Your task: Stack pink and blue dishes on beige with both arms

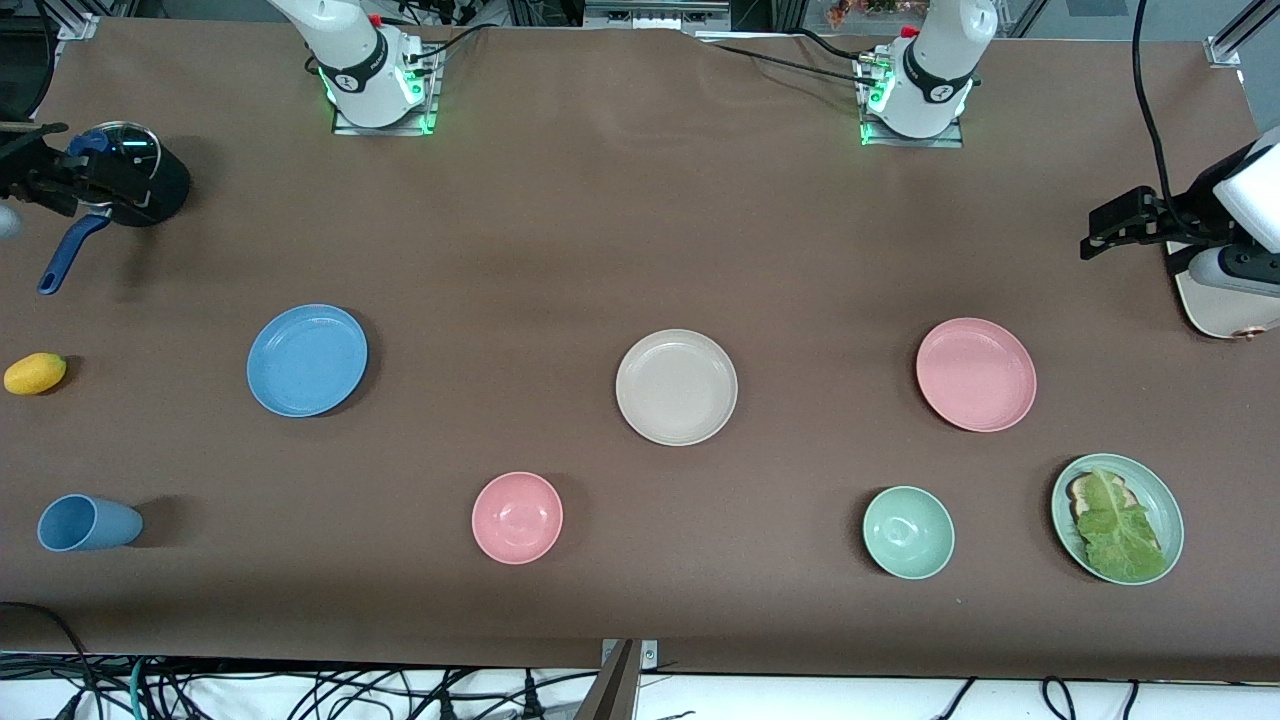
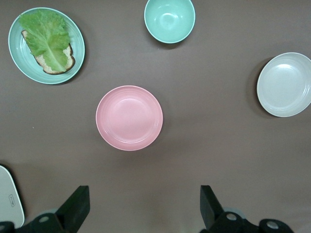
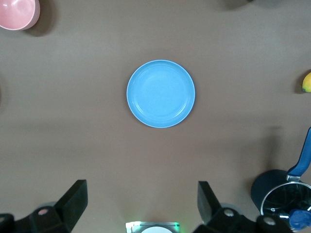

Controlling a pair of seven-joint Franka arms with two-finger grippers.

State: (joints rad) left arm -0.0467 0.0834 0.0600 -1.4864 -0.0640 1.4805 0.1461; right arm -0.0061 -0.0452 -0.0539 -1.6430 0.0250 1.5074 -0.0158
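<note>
The light blue plate (image 1: 307, 360) (image 3: 161, 93) lies toward the right arm's end of the table. The pink plate (image 1: 976, 374) (image 2: 129, 118) lies toward the left arm's end. Between them, mid-table, sits the cream-beige plate (image 1: 676, 387) (image 2: 285, 84), with nothing on it. My right gripper (image 1: 120, 190) (image 3: 142, 189) hangs open high over a dark pot at the table's end. My left gripper (image 1: 1095, 235) (image 2: 143, 194) hangs open high over the other end, next to a white device. Neither holds anything.
A pink bowl (image 1: 517, 517) and a green bowl (image 1: 908, 532) sit nearer the front camera than the plates. A green plate (image 1: 1170, 510) carries bread and lettuce. A blue cup (image 1: 85, 523), a yellow fruit (image 1: 35, 373), a blue-handled pot (image 1: 150, 180) and a white device (image 1: 1225, 310) sit at the ends.
</note>
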